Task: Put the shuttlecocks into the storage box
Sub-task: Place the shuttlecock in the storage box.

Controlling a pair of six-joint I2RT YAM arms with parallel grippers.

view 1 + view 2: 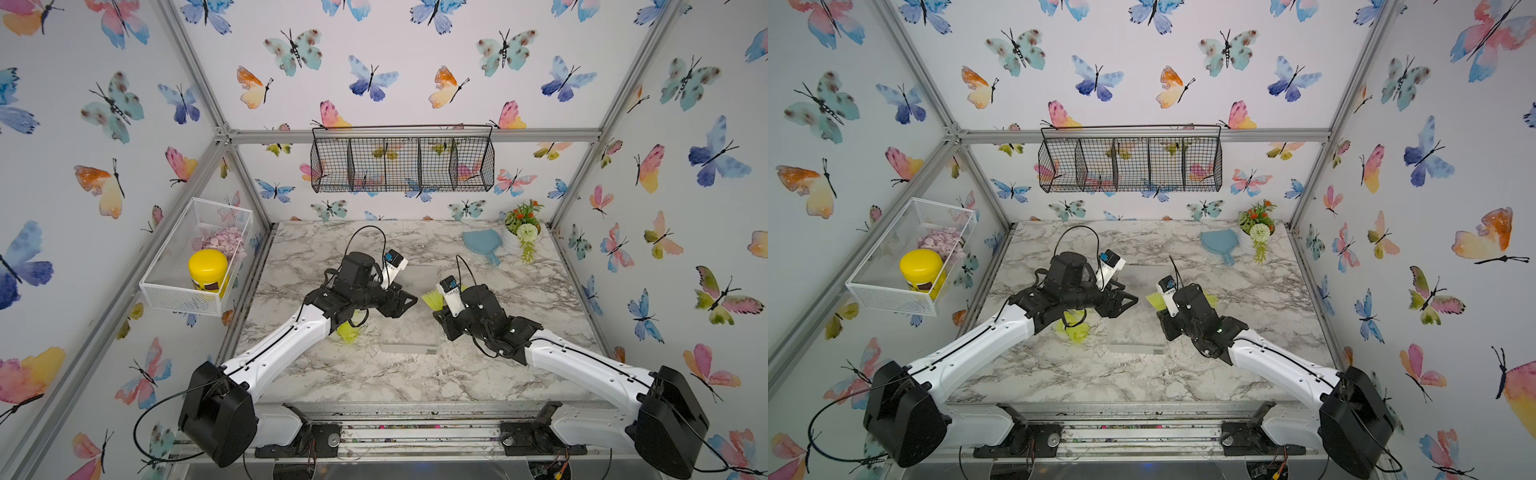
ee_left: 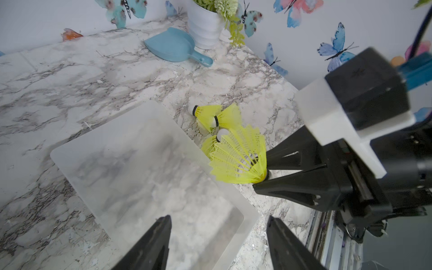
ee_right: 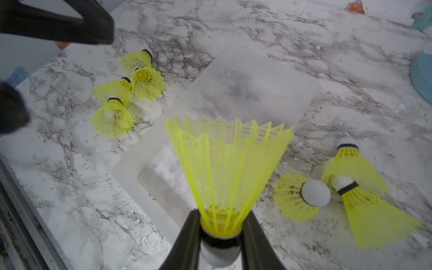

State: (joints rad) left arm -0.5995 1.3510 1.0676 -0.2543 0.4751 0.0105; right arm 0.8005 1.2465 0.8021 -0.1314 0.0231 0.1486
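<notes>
PICTURED: A neon yellow-green shuttlecock (image 3: pixel 224 168) was held by the right pincer (image 3: pixel 222 214), which was clamped on its black band and white rounded tip. The flared skirt was pointed out over the rim of the frosted storage box (image 3: pixel 131 168), which had been set on the marbled desk (image 1: pixel 374 374). The left pincer (image 2: pixel 218 219) was seen with jaws apart and nothing between them, above a corner of the box. No shuttlecock was seen inside the box. Four loose shuttlecocks (image 3: pixel 112 119) were clustered on the desk just beside one long wall of the box, and three others (image 3: pixel 364 210) lay beside the opposite wall. The pieces were judged featherlight. Their latticed plastic skirts were thought springy and easily crushed, so the firm banded tip was considered the safest place to be gripped.
</notes>
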